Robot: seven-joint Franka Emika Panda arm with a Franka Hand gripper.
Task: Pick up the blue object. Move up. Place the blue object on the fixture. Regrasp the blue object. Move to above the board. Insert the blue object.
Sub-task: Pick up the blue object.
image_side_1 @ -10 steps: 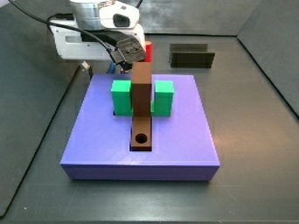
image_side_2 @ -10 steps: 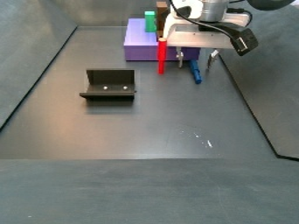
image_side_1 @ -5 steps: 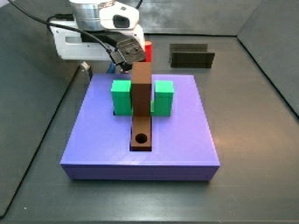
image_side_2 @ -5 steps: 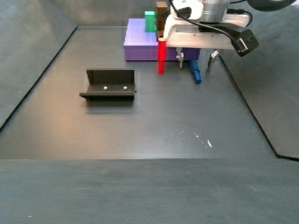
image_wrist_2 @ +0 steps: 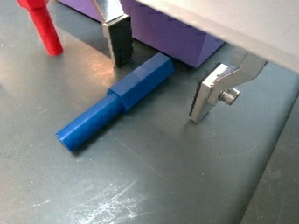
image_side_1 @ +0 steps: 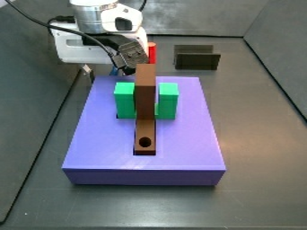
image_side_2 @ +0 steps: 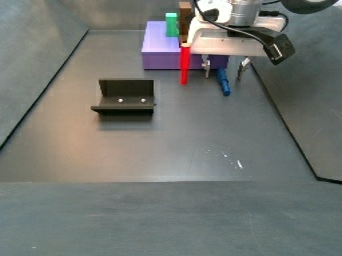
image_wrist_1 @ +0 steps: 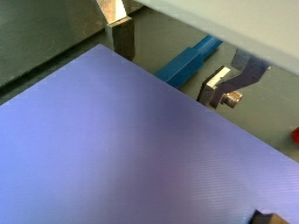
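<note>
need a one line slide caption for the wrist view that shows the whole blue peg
Open gripper straddling the blue object, which lies flat on the floor beside the board, red peg nearby.

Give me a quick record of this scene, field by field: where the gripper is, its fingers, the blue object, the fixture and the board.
gripper: low beside the board, straddling the blue object
fingers: open, one each side of the blue object, not yet closed on it
blue object: lying flat on the floor beside the board
fixture: empty, apart from the board
board: carries green blocks and brown strip
</note>
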